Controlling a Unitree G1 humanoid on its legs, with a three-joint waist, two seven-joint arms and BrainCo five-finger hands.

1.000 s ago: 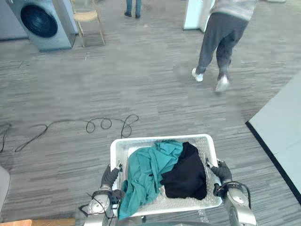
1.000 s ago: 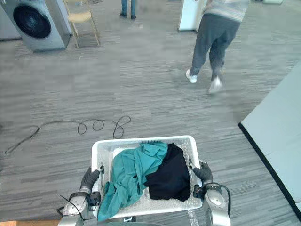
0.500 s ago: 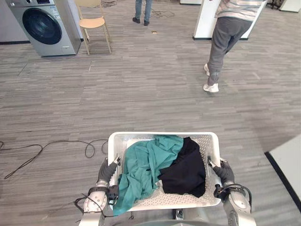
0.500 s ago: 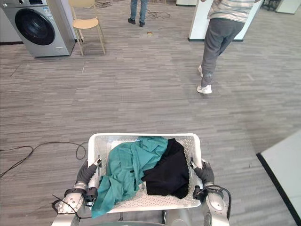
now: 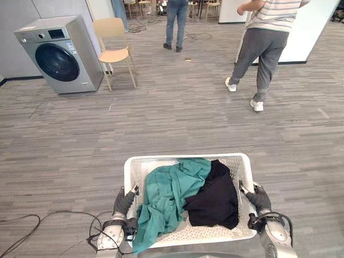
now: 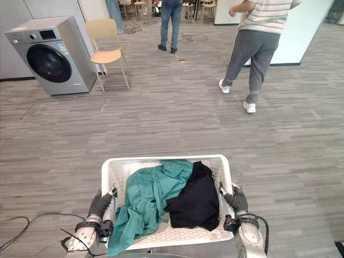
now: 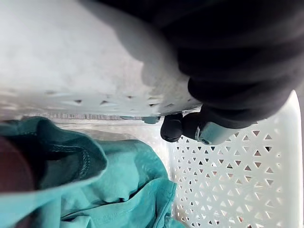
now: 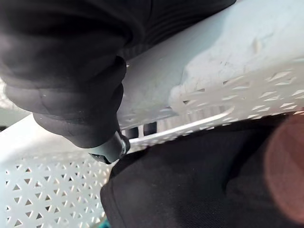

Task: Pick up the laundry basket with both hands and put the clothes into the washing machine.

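The white plastic laundry basket (image 5: 161, 158), rectangular with rounded corners and lattice-pierced walls, is held up near the robot between its two hands, well apart from the grey washing machine (image 5: 62, 54) at far left. Inside lie a crumpled teal garment (image 5: 166, 196) on the left and a black garment (image 5: 215, 196) on the right. The left hand (image 5: 123, 201) and right hand (image 5: 259, 198) clasp the opposite side rims, each thumb hooked over the edge.

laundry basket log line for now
laundry basket: held, clothes inside | left hand: gripping rim | right hand: gripping rim | washing machine: ahead-left, door shut
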